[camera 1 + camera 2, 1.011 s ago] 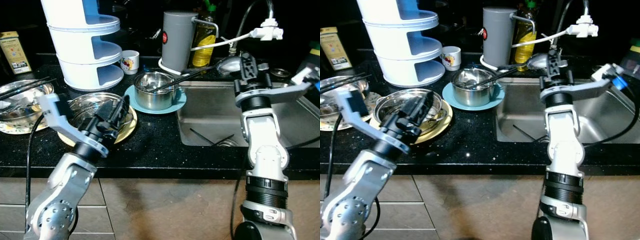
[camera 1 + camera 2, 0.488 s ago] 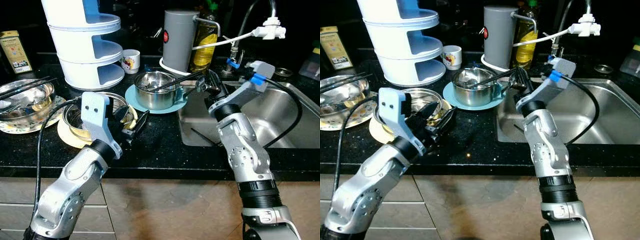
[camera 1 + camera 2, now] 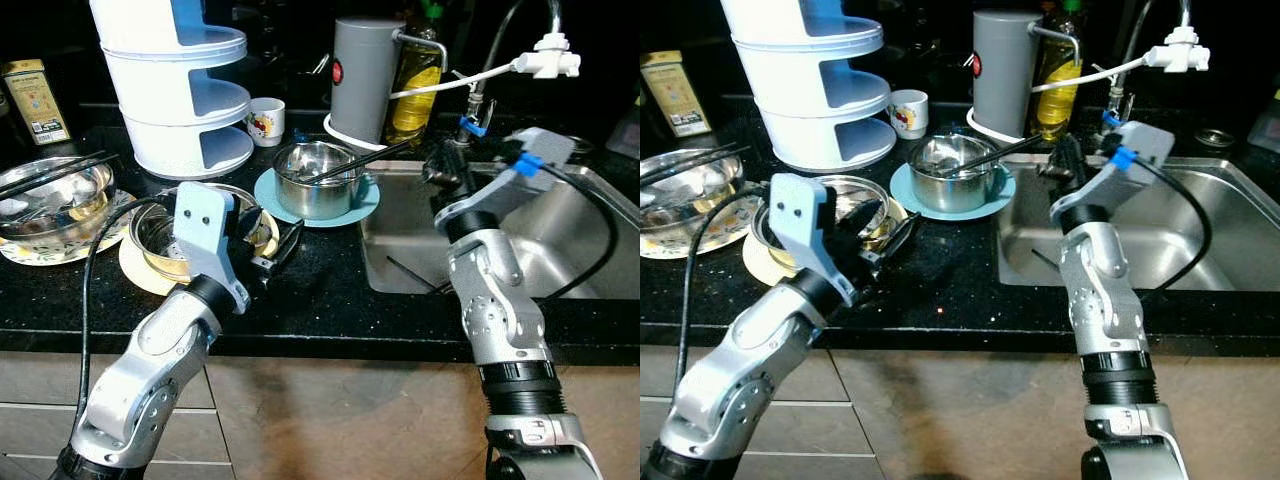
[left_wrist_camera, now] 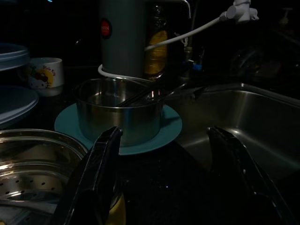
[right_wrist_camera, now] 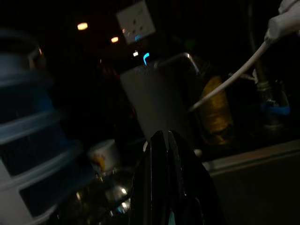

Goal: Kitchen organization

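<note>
Black counter (image 3: 330, 300) is carrying the dishes; sink (image 3: 560, 250) is sitting on the robot's right. Small steel pot (image 3: 312, 180) is standing on a teal plate (image 3: 362, 206) just left of the sink edge, with a dark utensil (image 3: 365, 160) lying in it, long axis slanting up and out toward the sink side. Steel strainer bowl (image 3: 160, 232) is resting on a yellow plate (image 3: 135, 268) further left. Left gripper (image 3: 278, 245) is hovering low between bowl and pot, fingers spread wide, empty, looking straight at the pot. Right gripper (image 3: 1068, 160) is hanging at the sink rim just beside the utensil's raised end, fingers pressed together, holding nothing visible. Probably right arm is nearer the utensil, left nearer the pot body.
</note>
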